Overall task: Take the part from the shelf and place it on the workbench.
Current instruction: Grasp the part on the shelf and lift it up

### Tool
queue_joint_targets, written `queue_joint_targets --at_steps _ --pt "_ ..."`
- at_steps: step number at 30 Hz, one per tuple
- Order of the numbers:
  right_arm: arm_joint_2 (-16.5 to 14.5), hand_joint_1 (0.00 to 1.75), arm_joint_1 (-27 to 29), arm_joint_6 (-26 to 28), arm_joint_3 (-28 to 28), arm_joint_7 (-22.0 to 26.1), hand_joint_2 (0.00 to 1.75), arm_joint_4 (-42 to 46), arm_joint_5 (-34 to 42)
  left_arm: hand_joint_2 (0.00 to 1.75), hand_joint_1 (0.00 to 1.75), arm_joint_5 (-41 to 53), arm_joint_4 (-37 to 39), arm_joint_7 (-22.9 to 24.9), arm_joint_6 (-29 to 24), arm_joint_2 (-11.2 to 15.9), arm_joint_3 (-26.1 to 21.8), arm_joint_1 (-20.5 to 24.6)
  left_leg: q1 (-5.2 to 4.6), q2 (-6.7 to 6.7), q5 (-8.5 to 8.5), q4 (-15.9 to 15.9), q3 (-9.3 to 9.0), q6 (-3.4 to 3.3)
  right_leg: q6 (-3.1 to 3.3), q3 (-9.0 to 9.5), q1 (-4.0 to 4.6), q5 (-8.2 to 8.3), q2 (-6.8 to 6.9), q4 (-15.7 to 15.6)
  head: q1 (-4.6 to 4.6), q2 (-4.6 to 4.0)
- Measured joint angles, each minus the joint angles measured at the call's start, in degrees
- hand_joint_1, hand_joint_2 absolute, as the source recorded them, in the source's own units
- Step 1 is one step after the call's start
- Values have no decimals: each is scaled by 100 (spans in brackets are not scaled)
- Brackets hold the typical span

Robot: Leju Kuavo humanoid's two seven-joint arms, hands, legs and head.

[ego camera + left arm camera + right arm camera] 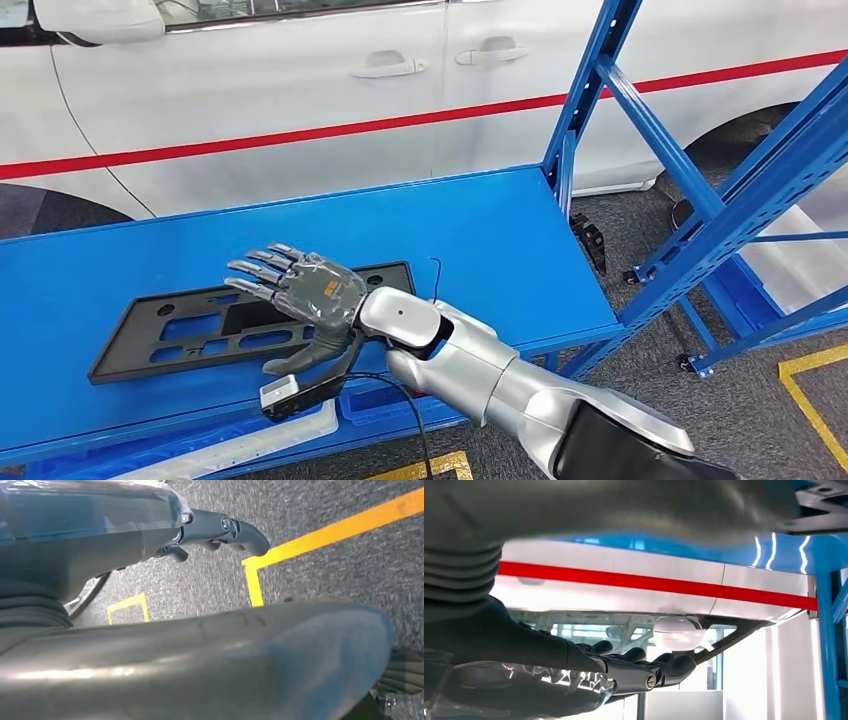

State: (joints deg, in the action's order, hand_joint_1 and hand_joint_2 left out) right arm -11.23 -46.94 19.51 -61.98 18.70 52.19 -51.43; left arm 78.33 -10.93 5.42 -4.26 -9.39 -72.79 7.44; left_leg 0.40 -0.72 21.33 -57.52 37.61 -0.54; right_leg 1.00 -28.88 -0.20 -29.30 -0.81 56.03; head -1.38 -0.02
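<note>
Your right hand (pixel 315 300) hovers empty, fingers spread, directly over the black part (pixel 190 335), whose long axis runs along the workbench (pixel 500 240).

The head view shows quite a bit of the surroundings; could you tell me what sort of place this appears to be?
Probably a car workshop or assembly area: a white car with a red stripe stands behind a blue workbench, a black plastic part lies on it, and blue steel shelving stands beside yellow floor markings.
</note>
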Motion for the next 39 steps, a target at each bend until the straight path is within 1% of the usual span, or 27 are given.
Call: queue_joint_targets --at_steps 2,7,13,20,24,29,36,39 --pt "-72 0 164 236 11 -8 175 -166 -62 0 0 -11 0 -3 -9 -13 -2 -1 -4 0 0 -2 -1 -4 -11 0 -2 3 2 -4 0 0" --pt "-209 0 527 649 46 -59 175 -554 -297 0 0 -14 0 -29 -48 -19 -10 -1 -8 1 -3 -4 -9 -10 -80 5 -8 14 5 -7 0 0" --pt "-269 0 906 959 184 -148 175 -782 -525 0 0 8 0 -46 -51 -28 -10 -4 -4 5 -6 -3 -24 -9 -83 14 -2 15 5 -2 0 0" --pt "-271 0 1203 1158 446 -340 175 -869 -857 0 0 101 0 -46 -52 -38 -10 -5 0 7 -5 -3 -30 -5 -87 16 1 9 4 5 0 0" --pt "-285 0 1266 1191 490 -484 0 -918 -1177 0 0 121 0 -33 -55 -55 -10 0 1 7 -4 -3 -30 -4 -89 17 1 7 4 7 0 0" --pt "-349 0 1196 1060 525 -634 0 -1007 -1666 0 0 208 0 16 -50 -70 -4 27 1 7 -5 -3 -31 -4 -89 16 1 6 4 10 0 0" --pt "-369 0 1170 1020 528 -651 0 -1023 -1726 0 0 225 0 26 -48 -73 -4 36 1 7 -5 -3 -31 -4 -89 16 1 6 4 11 0 0" --pt "-458 0 1012 875 531 -680 131 -1147 -1945 0 0 256 0 42 -43 -83 13 72 1 7 -7 -3 -32 -3 -89 16 1 6 4 13 0 0"
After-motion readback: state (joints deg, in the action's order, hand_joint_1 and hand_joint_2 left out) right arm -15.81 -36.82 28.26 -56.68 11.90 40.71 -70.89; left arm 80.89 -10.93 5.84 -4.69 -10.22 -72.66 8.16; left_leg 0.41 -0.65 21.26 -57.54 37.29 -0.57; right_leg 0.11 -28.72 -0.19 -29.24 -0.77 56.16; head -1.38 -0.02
